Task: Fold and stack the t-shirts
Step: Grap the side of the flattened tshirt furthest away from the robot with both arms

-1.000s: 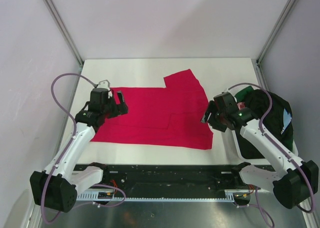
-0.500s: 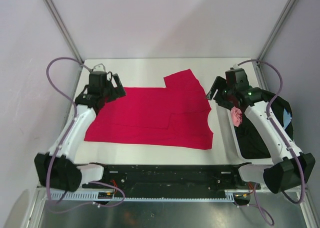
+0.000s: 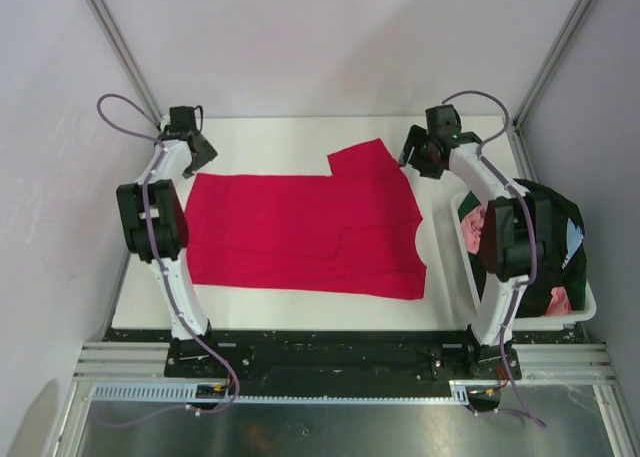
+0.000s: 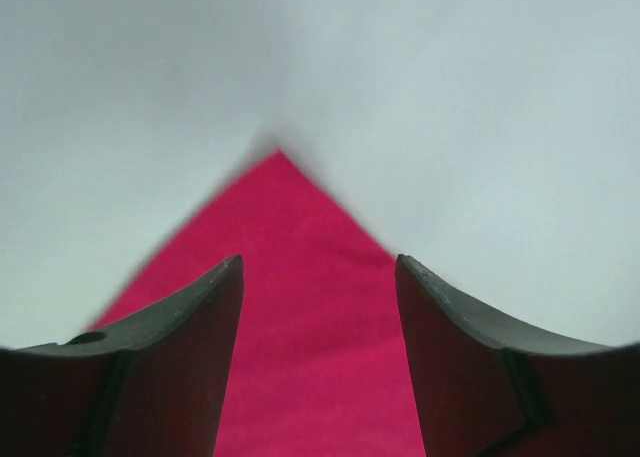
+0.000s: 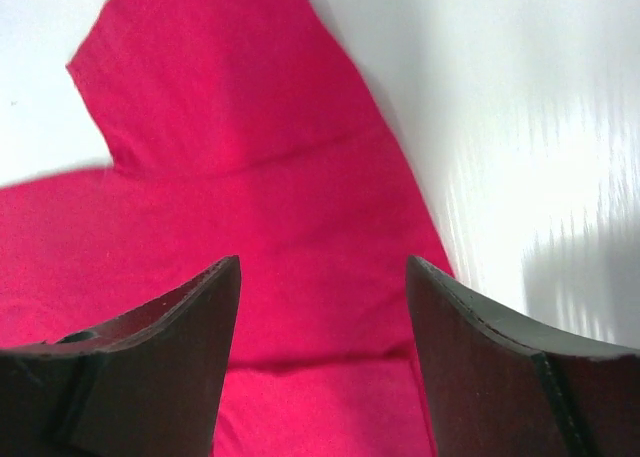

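Note:
A red t-shirt (image 3: 310,232) lies spread flat on the white table, one sleeve (image 3: 365,162) pointing to the far side. My left gripper (image 3: 203,154) is open and empty just above the shirt's far left corner. In the left wrist view that corner (image 4: 300,307) lies between the open gripper's fingertips (image 4: 319,261). My right gripper (image 3: 413,163) is open and empty at the far right of the shirt, beside the sleeve. In the right wrist view the gripper (image 5: 322,261) hangs over the red cloth, with the sleeve (image 5: 210,87) ahead of it.
A white basket (image 3: 590,299) stands at the right edge of the table, holding dark garments (image 3: 545,222) and a pink one (image 3: 474,233). Grey walls and metal posts enclose the table. Bare white table (image 3: 290,142) lies beyond the shirt.
Both arms have stretched out from the shirt's middle sides to the far side. The left gripper now hangs at the far left corner, the right at the sleeve. The shirt stays flat.

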Controlling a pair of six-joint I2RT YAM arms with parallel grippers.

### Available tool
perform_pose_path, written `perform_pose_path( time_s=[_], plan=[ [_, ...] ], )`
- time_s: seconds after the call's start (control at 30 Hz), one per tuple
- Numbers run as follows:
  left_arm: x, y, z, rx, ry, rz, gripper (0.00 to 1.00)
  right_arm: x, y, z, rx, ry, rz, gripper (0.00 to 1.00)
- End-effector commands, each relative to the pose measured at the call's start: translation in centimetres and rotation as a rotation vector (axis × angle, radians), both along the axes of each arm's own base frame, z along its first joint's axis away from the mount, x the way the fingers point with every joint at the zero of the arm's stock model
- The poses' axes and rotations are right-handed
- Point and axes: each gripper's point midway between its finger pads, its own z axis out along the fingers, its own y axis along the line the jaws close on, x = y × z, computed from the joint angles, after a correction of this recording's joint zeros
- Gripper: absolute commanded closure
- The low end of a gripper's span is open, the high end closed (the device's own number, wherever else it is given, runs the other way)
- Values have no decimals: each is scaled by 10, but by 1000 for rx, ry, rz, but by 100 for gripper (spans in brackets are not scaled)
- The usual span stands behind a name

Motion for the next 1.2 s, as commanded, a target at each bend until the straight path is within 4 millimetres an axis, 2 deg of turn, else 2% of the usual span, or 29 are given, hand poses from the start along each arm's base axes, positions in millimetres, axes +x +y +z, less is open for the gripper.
perform_pose_path(
  time_s=[0.0, 0.2, 0.5, 1.0, 1.17],
  plan=[
    [38, 30, 17, 55, -87, 122, 35, 49, 5, 12, -43, -110, 61, 29],
    [52, 39, -9, 61, -70, 182, 43, 70, 4, -5, -46, -106, 60, 30],
    [40, 43, -39, 55, -17, 253, 50, 76, 3, -22, -47, -89, 56, 30],
    [49, 43, -65, 40, 26, 272, 55, 79, 5, -56, -37, -40, 48, 31],
    [47, 44, -70, 39, 37, 279, 65, 87, 7, -64, -32, -27, 54, 31]
  ],
)
